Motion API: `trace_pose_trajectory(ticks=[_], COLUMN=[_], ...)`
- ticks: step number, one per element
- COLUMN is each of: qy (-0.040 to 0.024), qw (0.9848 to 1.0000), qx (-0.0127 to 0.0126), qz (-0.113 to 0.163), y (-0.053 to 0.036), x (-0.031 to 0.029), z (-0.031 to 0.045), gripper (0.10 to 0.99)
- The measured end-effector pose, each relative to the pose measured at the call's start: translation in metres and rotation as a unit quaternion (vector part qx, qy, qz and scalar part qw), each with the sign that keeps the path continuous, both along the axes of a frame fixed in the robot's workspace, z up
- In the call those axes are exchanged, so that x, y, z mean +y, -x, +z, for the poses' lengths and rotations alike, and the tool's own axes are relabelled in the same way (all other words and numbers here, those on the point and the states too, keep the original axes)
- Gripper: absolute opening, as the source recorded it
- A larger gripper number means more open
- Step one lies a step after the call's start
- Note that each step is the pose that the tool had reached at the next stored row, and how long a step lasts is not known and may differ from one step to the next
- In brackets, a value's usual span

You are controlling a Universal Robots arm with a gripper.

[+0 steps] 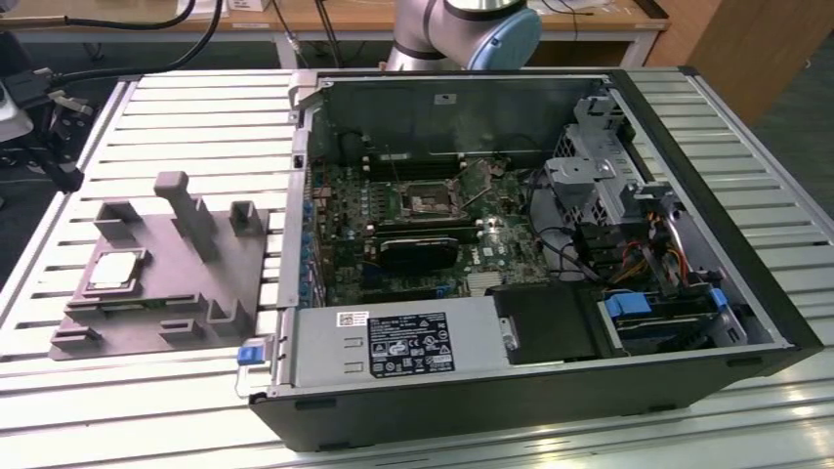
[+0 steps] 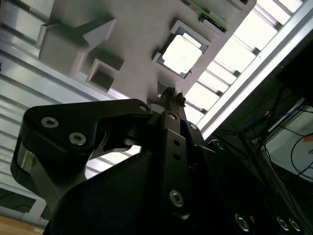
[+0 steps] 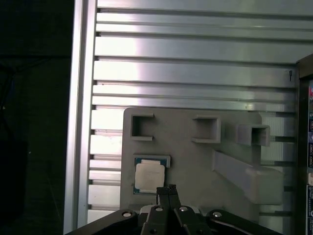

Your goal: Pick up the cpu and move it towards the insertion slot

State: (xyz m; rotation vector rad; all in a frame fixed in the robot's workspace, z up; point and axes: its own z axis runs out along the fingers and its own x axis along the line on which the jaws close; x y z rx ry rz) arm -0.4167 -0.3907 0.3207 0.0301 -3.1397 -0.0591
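Note:
The cpu (image 1: 115,271) lies flat in a recess of the grey fixture plate (image 1: 156,318), at the exterior view's left on the slatted table. Its silver top shows in both wrist views (image 3: 148,177) (image 2: 182,53). My gripper (image 3: 166,189) hangs well above the fixture, its dark fingers pressed together with nothing between them. Its tip (image 2: 172,94) sits just beside the cpu in the picture and clear of it. The insertion slot (image 1: 428,201) is a dark square socket with a metal frame on the green board inside the open computer case.
The open black computer case (image 1: 729,293) fills the exterior view's right, with a power supply (image 1: 391,344), a long black card (image 1: 417,252) and a drive cage (image 1: 593,186) around the socket. Upright grey blocks (image 1: 189,210) rise from the fixture. The arm's base (image 1: 470,29) stands behind the case.

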Motion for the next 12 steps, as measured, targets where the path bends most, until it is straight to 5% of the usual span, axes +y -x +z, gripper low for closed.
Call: trace_pose_trajectory(ticks=[12], qy=[0.0], qw=[1.0], qx=[0.0], qz=[0.0], y=[0.0], x=[0.0], z=[-0.0053], gripper=[0.106])
